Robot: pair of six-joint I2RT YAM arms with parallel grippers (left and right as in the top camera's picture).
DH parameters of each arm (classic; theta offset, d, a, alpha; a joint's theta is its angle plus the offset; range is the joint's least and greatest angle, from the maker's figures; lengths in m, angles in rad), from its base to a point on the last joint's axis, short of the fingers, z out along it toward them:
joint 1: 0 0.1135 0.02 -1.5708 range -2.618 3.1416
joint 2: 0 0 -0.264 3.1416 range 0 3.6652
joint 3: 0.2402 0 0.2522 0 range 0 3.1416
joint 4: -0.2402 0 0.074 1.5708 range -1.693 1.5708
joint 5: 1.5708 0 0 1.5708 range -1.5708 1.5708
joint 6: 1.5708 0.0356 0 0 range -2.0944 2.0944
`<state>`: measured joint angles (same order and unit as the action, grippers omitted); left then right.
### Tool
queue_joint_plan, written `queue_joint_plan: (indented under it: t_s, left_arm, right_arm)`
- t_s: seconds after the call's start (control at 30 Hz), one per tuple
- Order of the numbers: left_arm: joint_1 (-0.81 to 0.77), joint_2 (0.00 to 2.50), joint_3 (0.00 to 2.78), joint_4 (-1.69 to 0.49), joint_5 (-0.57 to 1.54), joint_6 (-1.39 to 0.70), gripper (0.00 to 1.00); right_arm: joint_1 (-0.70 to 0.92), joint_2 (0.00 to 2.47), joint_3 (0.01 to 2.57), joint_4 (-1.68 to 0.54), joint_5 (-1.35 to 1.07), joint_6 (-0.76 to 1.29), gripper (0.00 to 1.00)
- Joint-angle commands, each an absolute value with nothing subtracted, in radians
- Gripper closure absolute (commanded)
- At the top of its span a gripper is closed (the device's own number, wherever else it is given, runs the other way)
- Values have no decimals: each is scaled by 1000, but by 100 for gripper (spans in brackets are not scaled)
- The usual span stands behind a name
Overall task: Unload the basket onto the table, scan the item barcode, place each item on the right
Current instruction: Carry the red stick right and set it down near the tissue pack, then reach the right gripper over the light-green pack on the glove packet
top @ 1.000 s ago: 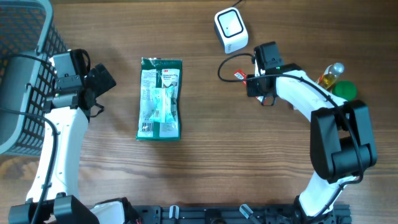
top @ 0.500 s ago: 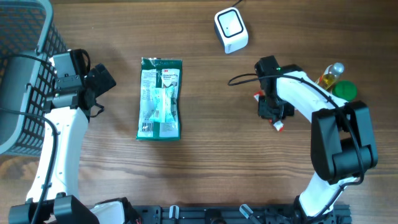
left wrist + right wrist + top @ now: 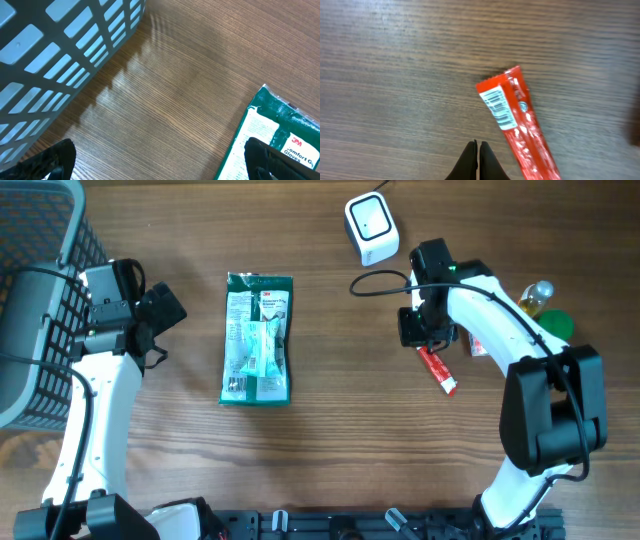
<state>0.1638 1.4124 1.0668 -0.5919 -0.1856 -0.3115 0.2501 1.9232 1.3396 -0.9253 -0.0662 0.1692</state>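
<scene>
Red packet (image 3: 437, 369) lies barcode (image 3: 499, 107) up; right jaws shut, empty; left jaws wide open, empty. Grip the plain end, keeping the barcode clear for the scanner (image 3: 371, 227).

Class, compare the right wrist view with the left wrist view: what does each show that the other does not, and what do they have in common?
Only the right wrist view shows the red packet lying flat with its barcode facing up. It also shows the right gripper, shut and empty, just beside the packet. Only the left wrist view shows the grey basket, a corner of the green glove packet, and the left gripper open wide, holding nothing. Both show the wooden table from close above.
</scene>
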Motion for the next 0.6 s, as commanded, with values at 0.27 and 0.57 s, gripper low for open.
queue_joint_plan:
  t_s: [0.27,0.57]
  left_arm:
    - [168,1408,1081,-591,-181,-295,0]
    - [168,1408,1081,-591,-181,-295,0]
  right_arm:
    - [247,1927,1195,-852,208,157,96]
    - [293,1927,1336,-860,-184,147,91]
